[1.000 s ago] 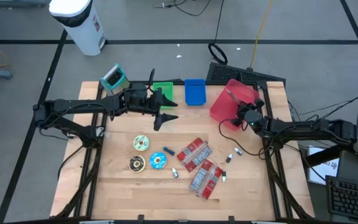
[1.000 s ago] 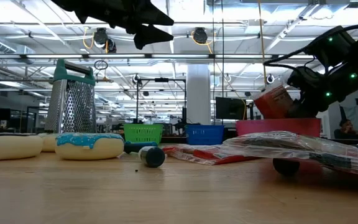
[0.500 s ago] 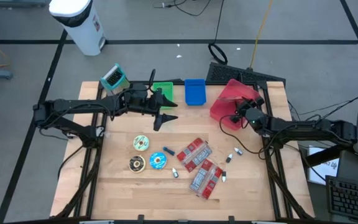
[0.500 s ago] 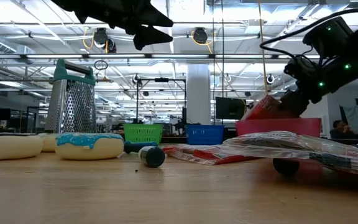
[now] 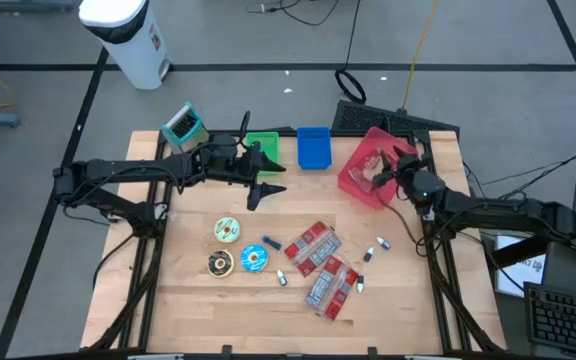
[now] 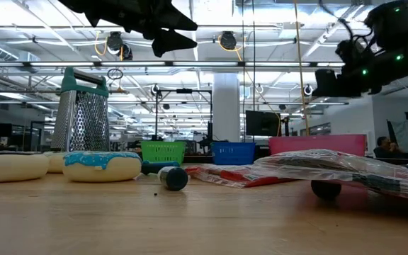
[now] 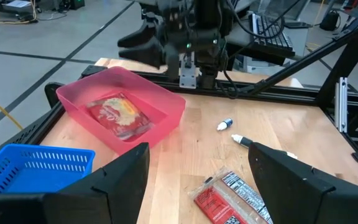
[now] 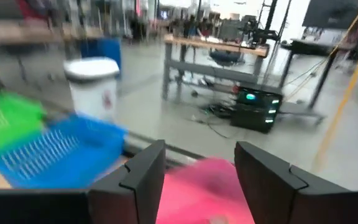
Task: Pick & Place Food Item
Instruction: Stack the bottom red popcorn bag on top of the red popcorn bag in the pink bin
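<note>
Red and crinkly, the sealed food packet (image 7: 118, 114) is lying flat in the pink bin (image 7: 167, 102) at the table's far right. The right gripper (image 5: 400, 178) is hanging above the bin's near rim with fingers (image 8: 143, 171) parted, gripping nothing. The left gripper (image 7: 197, 180) is waiting over the table's middle, fingers spread and empty. That packet is looking light, soft and slick, likely to buckle under a pinch, so an edge seam is probably offering the surest hold. More packets (image 5: 313, 247) are lying mid-table.
</note>
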Motion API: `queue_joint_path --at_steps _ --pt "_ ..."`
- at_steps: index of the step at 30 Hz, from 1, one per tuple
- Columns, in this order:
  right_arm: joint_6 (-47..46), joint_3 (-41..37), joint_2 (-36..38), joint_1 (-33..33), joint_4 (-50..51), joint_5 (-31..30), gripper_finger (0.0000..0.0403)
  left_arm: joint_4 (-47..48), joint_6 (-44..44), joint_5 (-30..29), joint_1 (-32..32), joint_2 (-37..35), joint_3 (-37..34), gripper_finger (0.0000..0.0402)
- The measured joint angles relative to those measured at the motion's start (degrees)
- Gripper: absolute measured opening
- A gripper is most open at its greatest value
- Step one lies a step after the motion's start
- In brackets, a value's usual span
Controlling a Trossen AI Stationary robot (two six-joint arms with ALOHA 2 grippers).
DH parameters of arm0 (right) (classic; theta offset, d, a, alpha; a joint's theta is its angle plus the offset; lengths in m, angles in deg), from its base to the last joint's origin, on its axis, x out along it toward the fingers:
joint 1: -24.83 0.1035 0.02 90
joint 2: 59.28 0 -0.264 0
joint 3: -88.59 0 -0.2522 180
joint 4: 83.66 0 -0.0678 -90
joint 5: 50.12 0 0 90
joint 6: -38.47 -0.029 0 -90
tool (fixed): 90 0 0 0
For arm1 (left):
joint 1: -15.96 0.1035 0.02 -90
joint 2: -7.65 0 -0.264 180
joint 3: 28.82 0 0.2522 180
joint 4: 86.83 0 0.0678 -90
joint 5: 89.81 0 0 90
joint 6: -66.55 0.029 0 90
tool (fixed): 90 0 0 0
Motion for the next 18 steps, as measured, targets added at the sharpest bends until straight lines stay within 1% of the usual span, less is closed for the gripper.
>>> queue_joint_path --at_steps 2,3,5,7,9,11,15,18 --pt "-4.40 0.00 1.63 0.39 -1.44 4.59 0.0184 0.01 0.00 0.00 0.00 0.00 0.02 0.0274" --pt "-5.74 0.00 2.24 0.74 -2.61 8.38 0.0182 0.02 0.00 0.00 0.00 0.00 0.02 0.0273" --pt "-6.53 0.00 3.06 1.82 -5.81 17.60 0.0180 0.06 0.00 0.00 0.00 0.00 0.02 0.0274" --pt "-6.55 0.00 3.36 3.39 -10.19 28.32 0.0178 0.53 0.00 0.01 -0.01 0.00 0.02 0.0273" --pt "-6.65 0.00 3.24 5.81 -14.77 36.52 0.0177 1.44 -0.02 0.24 -0.42 0.00 0.02 0.0274" --pt "-6.67 0.07 2.71 9.32 -17.89 39.70 0.0176 2.98 0.14 0.34 -1.30 0.00 0.02 0.0273" --pt "-4.68 1.75 1.21 17.40 -17.88 40.22 0.0176 5.98 1.52 0.56 -4.01 0.00 0.02 0.0273" --pt "-1.94 3.62 -0.01 23.21 -17.94 43.12 0.0176 5.75 2.53 0.51 -6.37 0.00 0.02 0.0273"
